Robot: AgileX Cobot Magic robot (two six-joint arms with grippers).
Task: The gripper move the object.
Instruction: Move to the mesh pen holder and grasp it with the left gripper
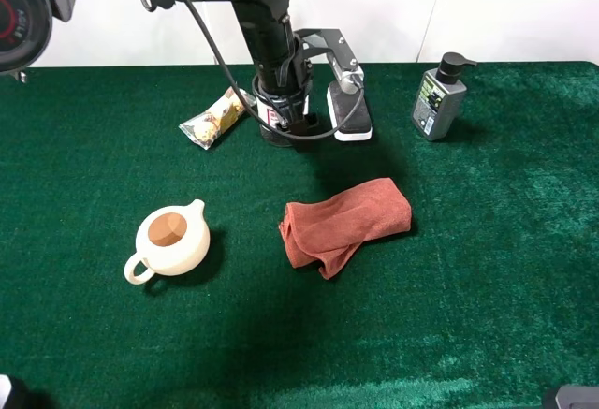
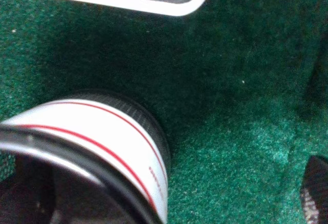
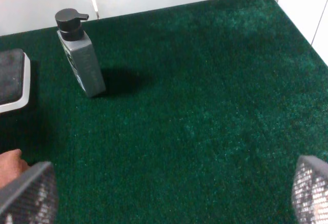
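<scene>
The object, a solid black cup like a camera lens, with a white band and red lines, stands at the back middle of the green cloth. My left gripper point(image 1: 286, 100) comes down from above right at the cup. In the left wrist view the cup point(image 2: 102, 142) fills the lower left, and one black fingertip point(image 2: 315, 190) shows far off its wall with green cloth between, so the jaws stand wide open. The other finger is hidden. My right gripper point(image 3: 169, 196) is open and empty over bare cloth at the right.
A white-rimmed black flat device point(image 1: 348, 109) lies just right of the cup. There is a snack packet point(image 1: 213, 119) to its left, a grey pump bottle point(image 1: 438, 100) at the back right, a cream teapot point(image 1: 171, 241) front left and a red cloth point(image 1: 344, 222) in the middle.
</scene>
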